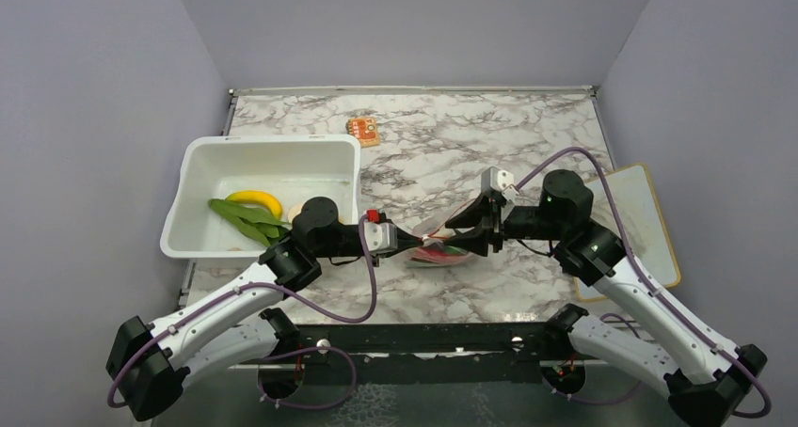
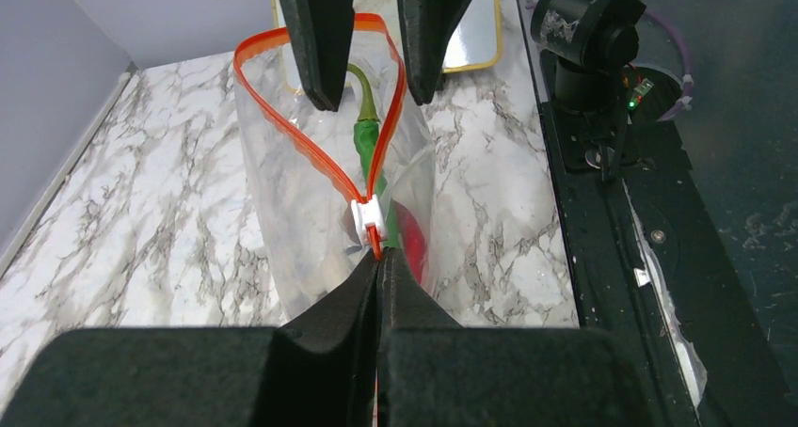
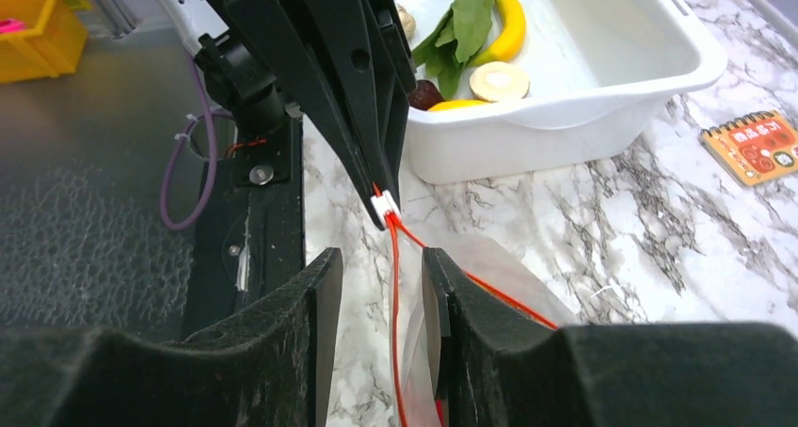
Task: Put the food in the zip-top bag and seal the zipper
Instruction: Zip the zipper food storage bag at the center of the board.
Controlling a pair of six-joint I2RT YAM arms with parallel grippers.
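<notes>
Pinching the near end of the zipper (image 2: pixel 299 145), my left gripper (image 2: pixel 379 262) is closed tight on the orange-red strip just behind its white tab (image 2: pixel 367 215). Beyond the tab the strip splits into an open loop, the mouth of the zip-top bag (image 2: pixel 292 229), which sits on the marble table (image 1: pixel 527 145). Inside lie a green chilli (image 2: pixel 365 135) and a red chilli (image 2: pixel 411 244). At the far end of the mouth my right gripper (image 3: pixel 381 267) has its jaws apart, one side of the strip running loose between them. Farther left, the white tub (image 1: pixel 188 197) holds a banana (image 1: pixel 256 199) and green leaves (image 1: pixel 247 220). Farthest off lies a small orange card (image 1: pixel 363 130); its print is too small to read.
</notes>
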